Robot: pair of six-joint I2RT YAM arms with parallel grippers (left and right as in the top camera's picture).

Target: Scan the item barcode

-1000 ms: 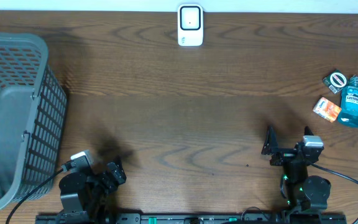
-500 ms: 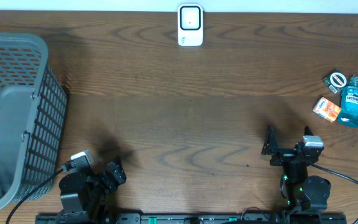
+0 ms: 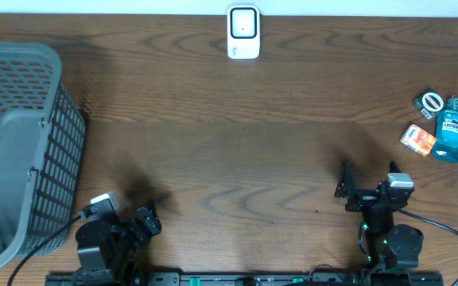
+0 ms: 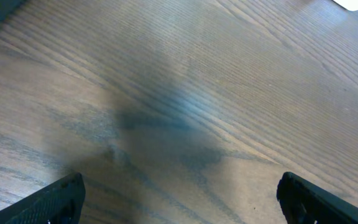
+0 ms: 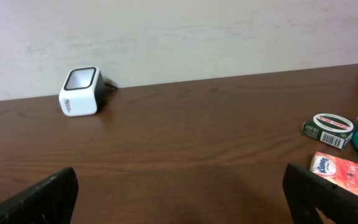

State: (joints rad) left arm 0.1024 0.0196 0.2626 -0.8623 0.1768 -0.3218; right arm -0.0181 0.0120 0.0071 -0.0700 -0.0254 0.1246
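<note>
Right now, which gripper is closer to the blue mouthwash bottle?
Right. The mouthwash bottle lies ahead and to the right of the right gripper; the left gripper is far across, beside the basket.

Only legible txt: blue bottle [image 3: 452, 135] at table's right edge, white label reads "LISTERINE" in overhead view. Scanner [image 5: 79, 92] has small print on its side, too tiny to read. Green box [image 5: 329, 124] w/ oval logo and orange pack [image 5: 347, 174] w/ oval badge: lettering blurred, unreadable.
</note>
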